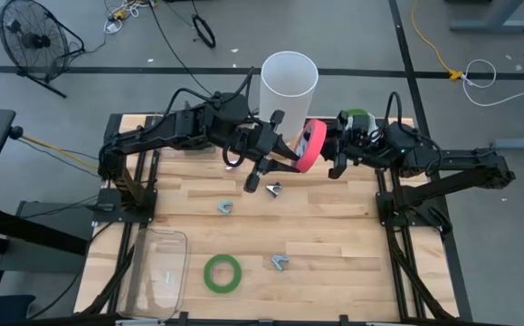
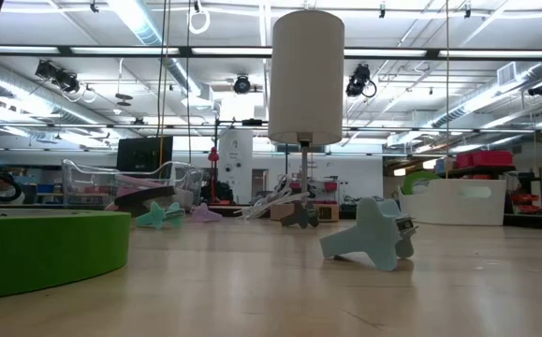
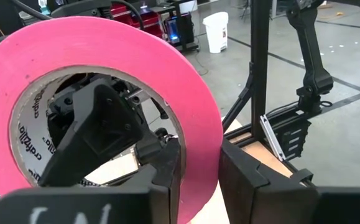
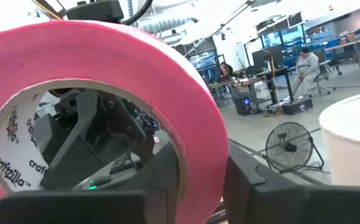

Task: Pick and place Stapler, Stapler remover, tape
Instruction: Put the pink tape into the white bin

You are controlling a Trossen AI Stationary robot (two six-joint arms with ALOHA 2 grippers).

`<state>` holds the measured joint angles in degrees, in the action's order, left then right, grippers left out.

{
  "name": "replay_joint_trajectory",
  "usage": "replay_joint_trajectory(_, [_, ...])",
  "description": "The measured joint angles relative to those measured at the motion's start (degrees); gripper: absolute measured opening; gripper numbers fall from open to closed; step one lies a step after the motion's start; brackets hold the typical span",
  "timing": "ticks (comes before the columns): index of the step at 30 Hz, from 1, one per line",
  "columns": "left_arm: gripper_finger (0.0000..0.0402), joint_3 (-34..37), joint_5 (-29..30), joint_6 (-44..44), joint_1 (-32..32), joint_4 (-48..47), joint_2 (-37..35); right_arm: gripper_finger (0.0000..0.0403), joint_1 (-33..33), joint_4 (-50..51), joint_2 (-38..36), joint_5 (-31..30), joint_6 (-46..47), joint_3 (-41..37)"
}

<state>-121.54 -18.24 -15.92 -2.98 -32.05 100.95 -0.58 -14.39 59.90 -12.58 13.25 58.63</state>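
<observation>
I had the pink tape roll (image 1: 313, 145) up in the air near the table's (image 1: 334, 235) far edge, beside the white cylinder (image 1: 288, 83), with both grippers on it: the left gripper (image 3: 198, 180) was pinched over the roll's wall, one finger inside the core and one outside, and the right gripper (image 4: 201, 186) was closed on the wall the same way from the other side. I judged the roll light and stiff, its wall the sound place to grip. The cardboard core carried printed writing, only partly legible. A green tape ring (image 1: 223, 273) lay near the front edge.
</observation>
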Motion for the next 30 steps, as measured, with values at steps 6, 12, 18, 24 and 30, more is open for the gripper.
replay_joint_trajectory(6, [0.0086, 0.0, 0.0, 0.1, 0.0, 0.0, 0.0, 0.0087, 0.0, 0.1, 0.0, 0.2, -0.2, 0.0])
replay_joint_trajectory(12, [0.012, 0.0, 0.2, 1.4, 0.0, 0.0, 0.0, 0.0083, 0.0, 0.2, 0.0, 1.2, -0.8, 0.0])
replay_joint_trajectory(18, [0.0193, 0.0, 1.8, 6.4, 0.0, 0.3, -0.2, 0.0081, 0.0, 0.8, 0.0, 1.5, -1.9, 0.0])
replay_joint_trajectory(24, [0.0251, 0.0, 2.1, 6.4, -0.1, 0.3, -0.2, 0.0081, 0.0, 1.0, 0.0, 1.7, -2.7, 0.0])
replay_joint_trajectory(30, [0.0264, 0.0, 2.2, 6.3, -0.4, -0.2, -0.4, 0.008, 0.0, 0.9, -0.5, 1.7, -3.4, 0.0])
